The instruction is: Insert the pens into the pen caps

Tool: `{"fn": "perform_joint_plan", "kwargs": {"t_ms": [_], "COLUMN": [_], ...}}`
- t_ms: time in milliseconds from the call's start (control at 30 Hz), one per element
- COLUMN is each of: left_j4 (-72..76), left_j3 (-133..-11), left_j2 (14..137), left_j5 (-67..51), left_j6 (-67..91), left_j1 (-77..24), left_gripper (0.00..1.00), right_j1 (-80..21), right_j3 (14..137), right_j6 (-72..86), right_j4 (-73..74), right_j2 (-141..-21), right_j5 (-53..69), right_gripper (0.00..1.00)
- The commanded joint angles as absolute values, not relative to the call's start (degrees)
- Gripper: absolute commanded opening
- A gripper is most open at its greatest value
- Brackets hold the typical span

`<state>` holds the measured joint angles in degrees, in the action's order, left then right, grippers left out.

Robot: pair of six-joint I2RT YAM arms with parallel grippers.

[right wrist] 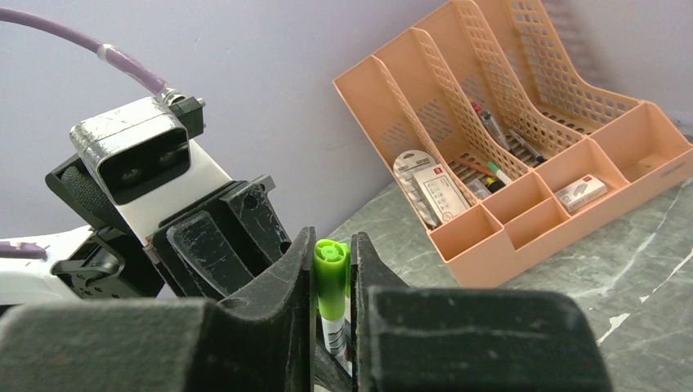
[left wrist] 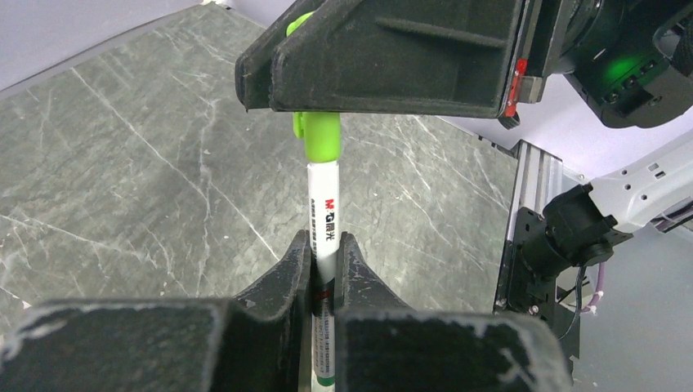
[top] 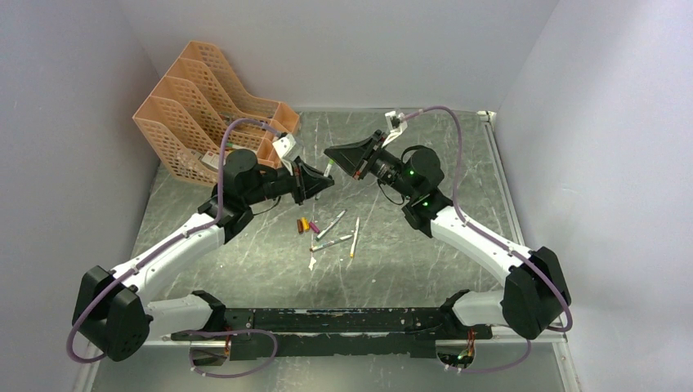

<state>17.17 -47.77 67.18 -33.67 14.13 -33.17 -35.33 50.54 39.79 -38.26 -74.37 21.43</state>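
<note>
My left gripper is shut on a white pen with a green rear end, held in the air above the table's middle. A lime green pen cap sits over the pen's front end. My right gripper is shut on that green cap, facing the left gripper tip to tip. Three more pens lie on the table below. Small coloured caps lie beside them, brown, yellow and magenta.
An orange desk organiser stands at the back left, with stationery in it in the right wrist view. A tiny white scrap lies near the pens. Grey walls enclose the marbled table.
</note>
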Motion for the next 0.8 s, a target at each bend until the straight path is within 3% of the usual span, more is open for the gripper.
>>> {"fn": "perform_joint_plan", "kwargs": {"t_ms": [0,267,767], "left_j4": [18.81,19.38,20.1], "left_j3": [-51.13,-55.31,-63.83], "left_j2": [67.54,70.25,74.51], "left_j5": [-32.18,-32.12,-32.63], "left_j6": [15.36,19.09,17.65], "left_j1": [-33.99,-34.01,-33.97], "left_gripper": [0.07,0.07,0.07], "right_j1": [-36.33,-40.56,-43.92], "right_j3": [49.85,46.54,40.98], "right_j6": [38.14,31.59,30.88], "right_j4": [-34.93,-26.22,-26.02], "right_j2": [-73.16,-70.28,-73.03], "right_j5": [21.69,20.26,21.91], "right_gripper": [0.0,0.0,0.0]}}
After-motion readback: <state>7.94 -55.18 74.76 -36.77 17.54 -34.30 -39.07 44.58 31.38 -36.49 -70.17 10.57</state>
